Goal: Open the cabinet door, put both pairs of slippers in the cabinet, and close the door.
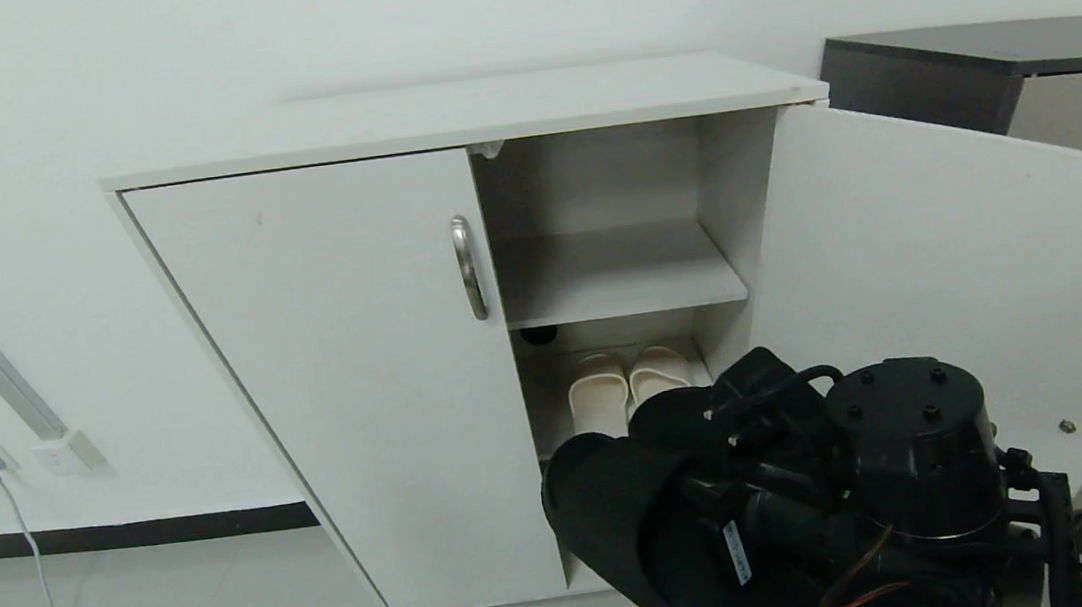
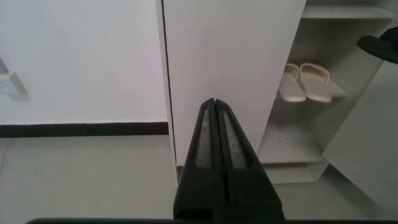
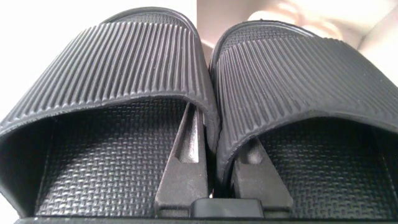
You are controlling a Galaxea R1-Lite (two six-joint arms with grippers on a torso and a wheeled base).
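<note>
Pincer on your right arm (image 3: 217,134) is clamped on the pair of black ribbed rubber slippers (image 3: 143,68). In the right wrist view one finger sits inside each slipper, and the two inner side walls are pinched together between them. Only those walls are held, so I judge you should carry the pair slowly and level; a jerk could let one slipper slide off.

In the head view the black pair hangs before the open right half of the white two-door cabinet (image 1: 480,109), near its front edge. The white right door (image 1: 947,241) is swung wide and the left door (image 1: 326,366) is shut. A pair of cream slide slippers (image 1: 628,383) lies on the middle shelf, toward its front edge. Go in straight, keep your wrist off the open door, and don't push the cream pair.

In the left wrist view your left pincer (image 2: 214,109) has its fingers pressed together on nothing and faces the shut left door, well apart from the opening. This view also gives you the cabinet's bottom compartment floor (image 2: 292,146) beneath the cream pair, which your arm hides in the head view. It looks to me the likeliest landing spot.
</note>
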